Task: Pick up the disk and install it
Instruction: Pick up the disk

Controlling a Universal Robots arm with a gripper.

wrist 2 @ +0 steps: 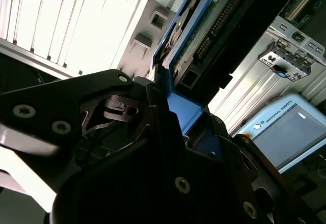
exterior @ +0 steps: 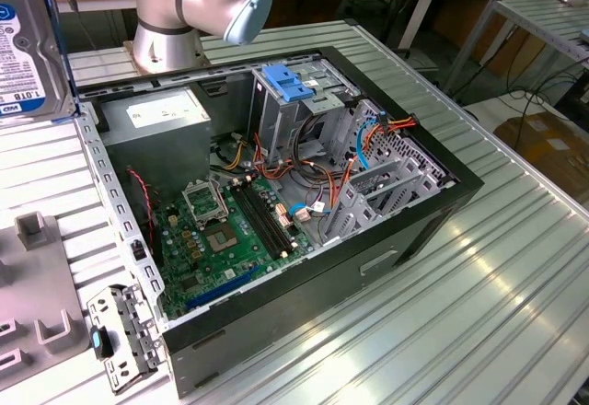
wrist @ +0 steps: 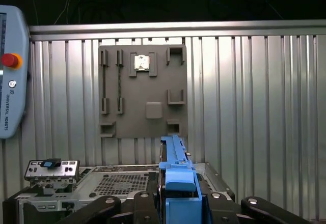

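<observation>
The disk [exterior: 23, 46], a metal drive with a white label and a blue frame, hangs upright in the air at the exterior view's far left, above the table and left of the open computer case [exterior: 442, 204]. In both wrist views my gripper [wrist: 178, 196] [wrist 2: 175, 107] is shut on the disk's blue frame [wrist: 177, 165]. The black fingers [wrist: 150, 201] clamp it from both sides. The drive's underside and connector [wrist 2: 219, 23] stick out beyond the fingers.
The case lies open with its motherboard [exterior: 225, 230], power supply [exterior: 161, 110] and a drive cage topped by a light-blue bracket [exterior: 287, 83]. A grey fixture plate [exterior: 37, 276] and a small metal panel [exterior: 124, 336] lie left of the case. A teach pendant [wrist: 10, 71] rests on the table.
</observation>
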